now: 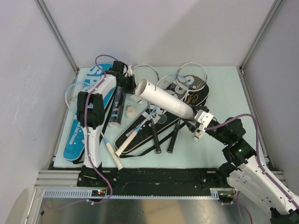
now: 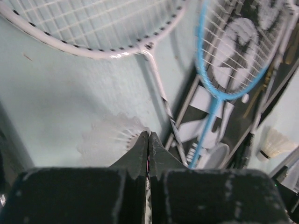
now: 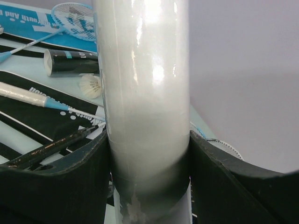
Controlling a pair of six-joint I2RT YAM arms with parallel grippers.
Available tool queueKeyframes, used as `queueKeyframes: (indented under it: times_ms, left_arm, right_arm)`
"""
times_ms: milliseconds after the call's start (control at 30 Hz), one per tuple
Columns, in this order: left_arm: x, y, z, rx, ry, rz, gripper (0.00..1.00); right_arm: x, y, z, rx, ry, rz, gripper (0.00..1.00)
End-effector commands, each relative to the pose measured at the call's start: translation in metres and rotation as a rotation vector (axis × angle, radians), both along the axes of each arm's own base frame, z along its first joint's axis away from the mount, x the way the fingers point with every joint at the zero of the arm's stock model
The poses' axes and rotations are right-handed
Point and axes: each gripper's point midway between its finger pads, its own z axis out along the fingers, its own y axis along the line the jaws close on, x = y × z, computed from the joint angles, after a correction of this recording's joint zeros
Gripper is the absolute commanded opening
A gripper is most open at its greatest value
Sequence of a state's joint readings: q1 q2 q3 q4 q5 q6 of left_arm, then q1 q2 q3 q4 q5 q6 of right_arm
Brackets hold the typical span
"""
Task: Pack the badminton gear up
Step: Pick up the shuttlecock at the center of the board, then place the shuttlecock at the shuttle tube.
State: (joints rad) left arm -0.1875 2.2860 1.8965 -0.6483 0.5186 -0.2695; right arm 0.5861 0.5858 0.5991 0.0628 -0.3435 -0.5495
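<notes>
Right gripper (image 3: 149,151): clamped round the lower end of the white shuttle tube (image 1: 163,99), one finger on each side.
White shuttle tube: lifted off the table (image 1: 224,121) and tilted, its open mouth turned to the far left, just beside the left gripper (image 2: 148,139).
Left gripper: jaws pressed together, and the tips look to pinch the feather edge of the held shuttlecock (image 2: 110,140), which is blurred.
Black shuttle tube (image 1: 116,108): lying beside the blue racket bag (image 1: 74,140), left of the white tube.
Loose shuttlecock (image 1: 131,111): on the table just beside the black tube.
Black racket bag (image 1: 142,144): flat, running from the middle to the far right, under the raised tube.
White-handled racket (image 1: 119,150): across the black bag's near end.
Black-handled rackets (image 1: 155,135): two side by side on the black bag, handles toward the arms.
Blue-framed racket (image 2: 219,88): its head rests on the black bag.
White-framed racket (image 2: 93,51): its head lies on the bare table beyond the left gripper.
</notes>
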Motion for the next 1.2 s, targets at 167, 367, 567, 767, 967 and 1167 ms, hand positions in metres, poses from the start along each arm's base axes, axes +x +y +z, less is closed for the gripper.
queueKeyframes:
  times_ms: [167, 367, 567, 767, 967, 1167]
  left_arm:
    - [-0.041, -0.007, 0.178, -0.129, -0.286, 0.003, 0.0]
    - [-0.086, 0.004, 0.255, -0.16, -0.448, 0.021, 0.0]
    - [-0.133, 0.018, 0.305, -0.205, -0.623, 0.082, 0.0]
    - [-0.184, 0.016, 0.34, -0.34, -0.772, 0.067, 0.0]
    - [-0.21, 0.013, 0.347, -0.382, -0.834, 0.038, 0.0]
    - [-0.225, 0.005, 0.339, -0.429, -0.834, -0.008, 0.0]
  right_arm:
    - [0.005, -0.005, 0.027, 0.029, -0.056, -0.041, 0.38]
    - [0.01, -0.006, 0.011, -0.009, -0.009, -0.062, 0.38]
    - [0.011, 0.001, -0.012, -0.049, 0.077, -0.036, 0.38]
    - [0.016, 0.008, -0.026, -0.065, 0.13, -0.026, 0.38]
    - [0.019, 0.018, -0.03, -0.068, 0.141, 0.002, 0.38]
    - [0.017, 0.025, -0.029, -0.067, 0.131, 0.03, 0.38]
